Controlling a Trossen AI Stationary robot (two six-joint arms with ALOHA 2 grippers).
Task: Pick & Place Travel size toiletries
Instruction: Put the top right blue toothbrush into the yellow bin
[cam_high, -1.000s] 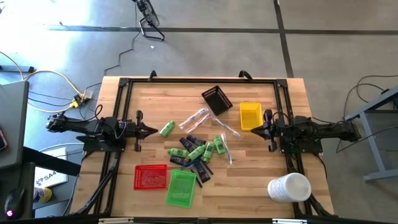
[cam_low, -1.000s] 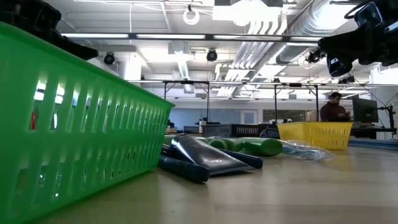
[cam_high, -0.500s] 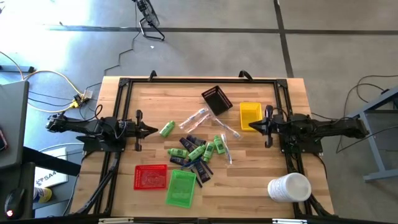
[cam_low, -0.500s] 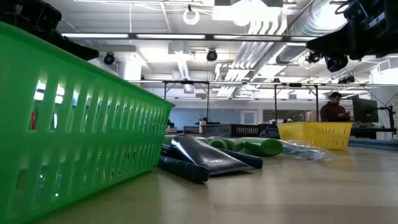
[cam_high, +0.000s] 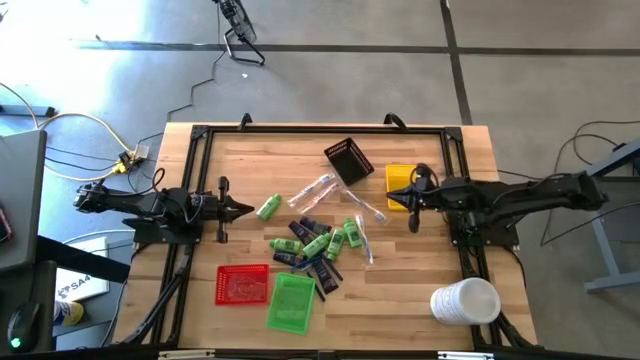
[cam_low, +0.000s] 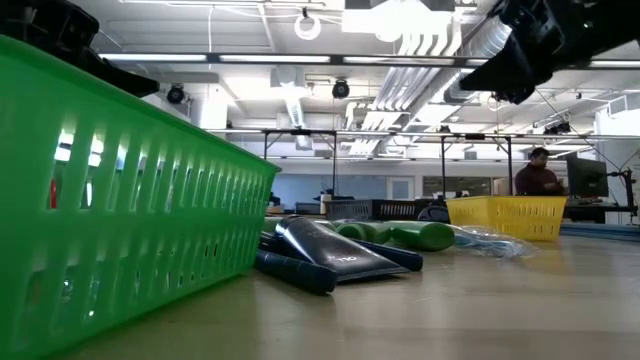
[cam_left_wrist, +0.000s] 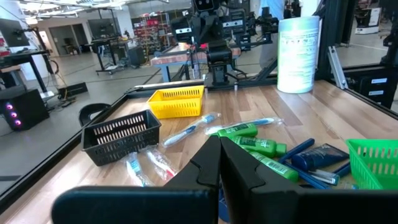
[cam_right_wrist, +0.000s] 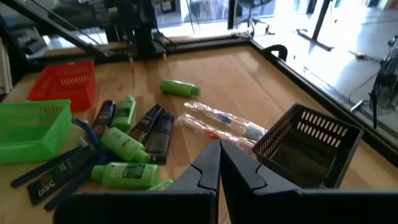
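- You see green bottles (cam_high: 322, 243) lying flat, clustered mid-table, with one lone green bottle (cam_high: 268, 207) well apart.
- Dark flat packets (cam_high: 310, 262) lie jumbled just beside the cluster.
- Clear-wrapped toothbrushes (cam_high: 313, 191) lie flat near the black basket (cam_high: 348, 160).

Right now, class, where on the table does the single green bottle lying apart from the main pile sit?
In the high view the lone green bottle lies left of centre, just ahead of the left gripper, with the clear-wrapped sticks on its other side.
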